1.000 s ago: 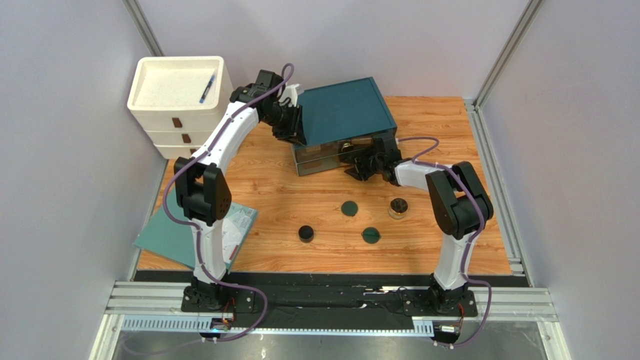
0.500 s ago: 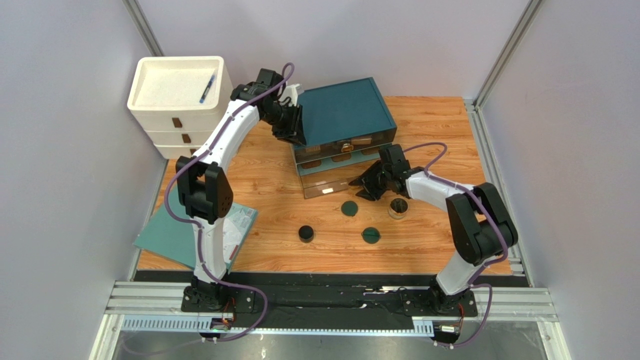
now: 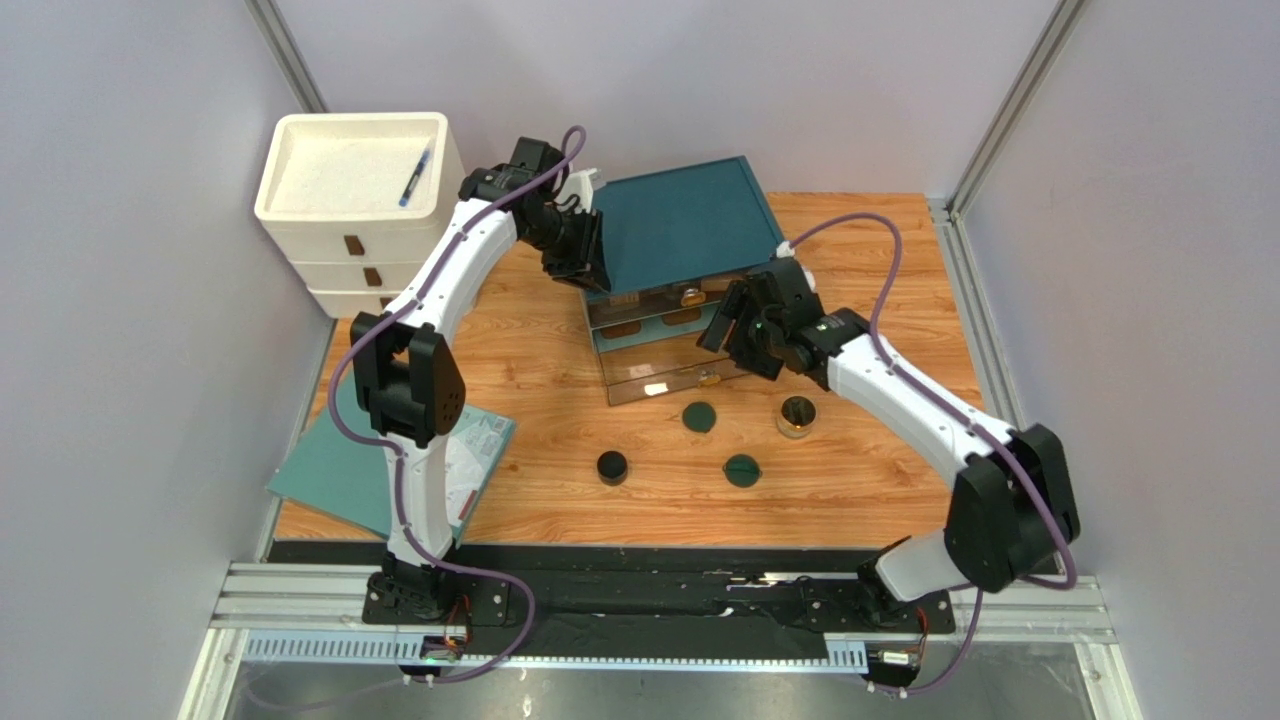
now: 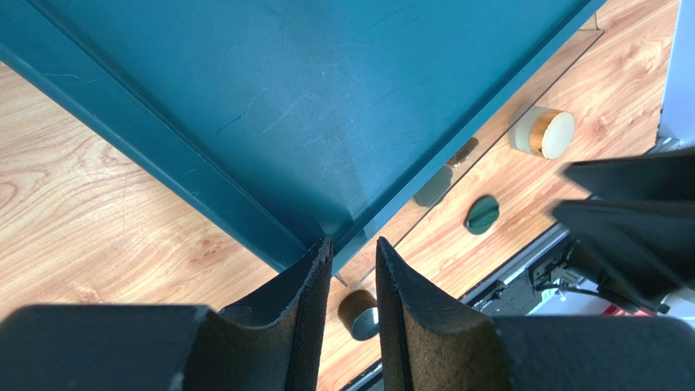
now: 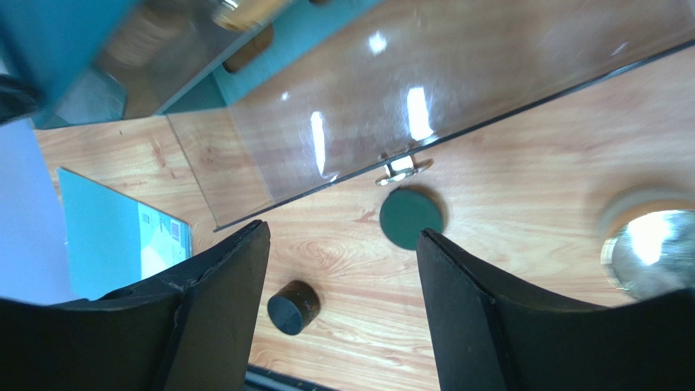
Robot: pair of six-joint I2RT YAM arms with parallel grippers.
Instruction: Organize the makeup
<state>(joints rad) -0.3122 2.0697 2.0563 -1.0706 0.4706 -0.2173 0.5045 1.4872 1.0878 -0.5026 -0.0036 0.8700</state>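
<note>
The makeup on the table is a black round jar [image 3: 612,468] [image 5: 292,308], two dark green discs [image 3: 699,417] [image 3: 741,471] and a gold-rimmed compact [image 3: 796,416] [image 5: 648,248]. They lie in front of a clear case [image 3: 661,353] whose lower drawer is pulled out. My left gripper [image 3: 586,252] [image 4: 352,248] is shut on the corner of the case's teal top [image 3: 691,222] [image 4: 310,106] and holds it steady. My right gripper [image 3: 744,327] [image 5: 341,236] hovers above the drawer, open, with nothing between its fingers.
A white drawer unit [image 3: 361,225] at the back left carries a blue pen [image 3: 416,176] in its top tray. A teal booklet [image 3: 376,468] [image 5: 122,236] lies by the left arm's base. Grey walls close in both sides.
My right gripper has come out of the case, risen over the drawer and opened wider. The clear lower drawer has been pulled out. The left gripper still holds the top.
</note>
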